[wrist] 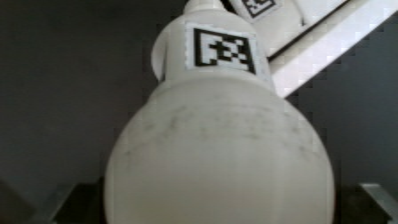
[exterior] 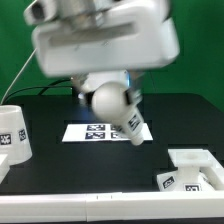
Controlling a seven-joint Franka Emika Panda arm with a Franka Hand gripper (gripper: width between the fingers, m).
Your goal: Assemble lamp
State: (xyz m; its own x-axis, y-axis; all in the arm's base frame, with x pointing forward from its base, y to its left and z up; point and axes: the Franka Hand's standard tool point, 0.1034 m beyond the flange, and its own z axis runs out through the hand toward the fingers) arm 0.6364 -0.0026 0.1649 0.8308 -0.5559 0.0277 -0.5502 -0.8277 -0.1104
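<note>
Pinching bulb (exterior: 110, 102) between jaws, holding it tilted, neck-down, over marker board (exterior: 84, 132). Noting shade (exterior: 12, 131) and base (exterior: 196, 170) standing on table (exterior: 90, 172), well apart from that board.

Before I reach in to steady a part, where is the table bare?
Bare table lies between the marker board, the shade and the base. It is crowded over the board, where the hand holds the bulb.

Black table (exterior: 70, 170) w/ marker board (exterior: 92, 132), shade (exterior: 10, 132) at exterior view's left, base (exterior: 192, 172) at right.
</note>
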